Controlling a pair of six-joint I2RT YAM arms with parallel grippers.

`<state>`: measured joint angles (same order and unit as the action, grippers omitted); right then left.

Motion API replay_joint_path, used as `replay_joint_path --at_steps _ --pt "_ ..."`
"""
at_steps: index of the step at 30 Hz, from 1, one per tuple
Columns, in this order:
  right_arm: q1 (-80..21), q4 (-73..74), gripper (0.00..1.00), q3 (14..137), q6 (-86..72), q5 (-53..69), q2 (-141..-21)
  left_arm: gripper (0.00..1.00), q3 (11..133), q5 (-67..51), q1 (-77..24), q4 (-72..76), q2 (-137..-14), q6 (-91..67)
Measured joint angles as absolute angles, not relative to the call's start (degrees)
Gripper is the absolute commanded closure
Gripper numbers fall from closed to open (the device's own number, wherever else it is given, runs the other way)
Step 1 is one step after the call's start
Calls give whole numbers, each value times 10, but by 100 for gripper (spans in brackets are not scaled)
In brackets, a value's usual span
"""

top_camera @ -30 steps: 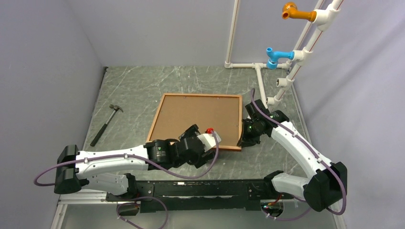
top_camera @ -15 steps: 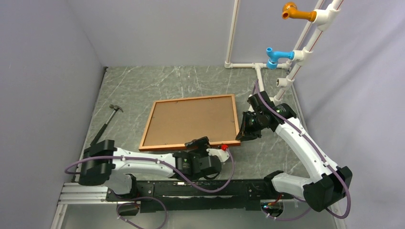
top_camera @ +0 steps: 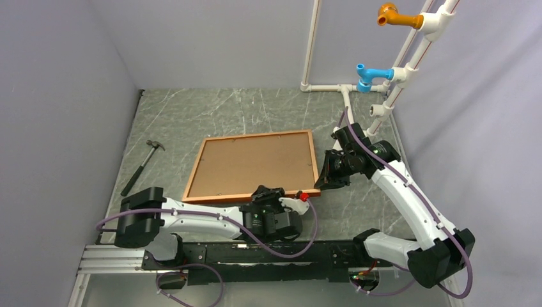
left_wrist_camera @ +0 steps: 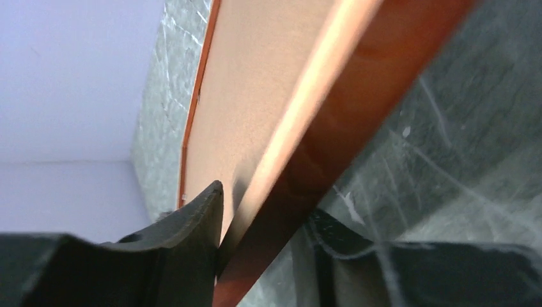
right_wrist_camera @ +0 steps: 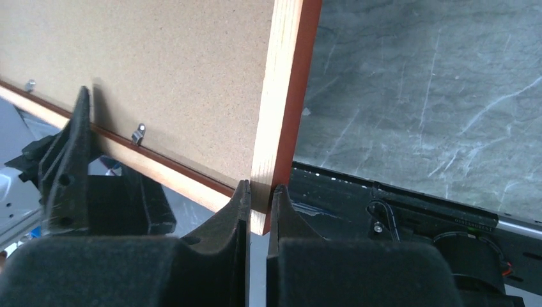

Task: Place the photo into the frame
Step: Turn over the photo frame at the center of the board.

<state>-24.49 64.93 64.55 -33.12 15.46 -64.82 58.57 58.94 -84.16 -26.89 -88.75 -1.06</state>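
Observation:
The frame [top_camera: 255,135], thin reddish-brown moulding, lies back side up with a brown backing board [top_camera: 252,165] in it. Its near right corner is lifted off the table. My right gripper [top_camera: 321,183] is shut on the right rail [right_wrist_camera: 284,96] close to that corner, one finger on each face [right_wrist_camera: 259,192]. My left gripper [top_camera: 276,194] sits at the near rail. In the left wrist view that rail [left_wrist_camera: 332,128] runs slantwise between the two fingers [left_wrist_camera: 192,224], which are still closing on it [left_wrist_camera: 265,217]. The photo is hidden.
A hammer [top_camera: 139,169] lies at the left of the marbled table [top_camera: 192,109]. White pipes [top_camera: 348,89] with a blue fitting [top_camera: 371,75] and an orange one [top_camera: 396,16] stand at the back right. Small metal clips [right_wrist_camera: 136,134] line the frame's inner edge.
The frame has swung and slid to the left. My left arm has pulled back to the near rail and is closing its jaws round it. The right gripper keeps its hold.

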Motion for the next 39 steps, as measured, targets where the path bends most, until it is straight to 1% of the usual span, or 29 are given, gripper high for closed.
replay_joint_path --at_steps 4,6,7,9,11,12,13,16,18,19,20,21,25,29,32,33,39 --pt "-245 634 100 646 -331 165 -639 86 586 594 -850 -298 -904 29" --pt "-245 620 100 646 -331 178 -632 92 585 596 -851 -311 -908 41" --pt "-244 617 99 647 -330 182 -628 96 583 599 -851 -318 -908 44" --pt "-244 614 94 647 -330 200 -620 100 583 601 -848 -318 -907 52" --pt "-246 612 89 647 -329 215 -618 100 583 604 -846 -316 -906 52" --pt "-246 611 76 647 -329 220 -617 100 583 606 -845 -314 -905 52" --pt "-246 608 65 647 -329 226 -617 100 583 607 -845 -314 -902 52" --pt "-246 599 40 653 -327 239 -615 100 583 607 -844 -319 -894 58" --pt "-247 595 17 663 -318 232 -608 100 584 607 -845 -330 -884 60" --pt "-247 592 8 669 -314 227 -603 100 585 606 -845 -337 -875 58" --pt "-247 589 2 676 -311 223 -598 100 586 606 -845 -340 -866 57" --pt "-247 583 1 685 -300 214 -590 100 590 604 -844 -347 -852 55" --pt "-247 553 0 713 -274 185 -550 100 600 599 -844 -363 -792 56" --pt "-247 480 1 711 -233 170 -491 100 610 592 -844 -377 -730 63" --pt "-247 382 2 668 -199 171 -436 100 615 582 -844 -384 -694 69" --pt "-247 343 2 643 -185 175 -412 100 616 576 -844 -386 -683 71" --pt "-247 129 1 499 -89 242 -289 100 617 547 -844 -403 -644 81"
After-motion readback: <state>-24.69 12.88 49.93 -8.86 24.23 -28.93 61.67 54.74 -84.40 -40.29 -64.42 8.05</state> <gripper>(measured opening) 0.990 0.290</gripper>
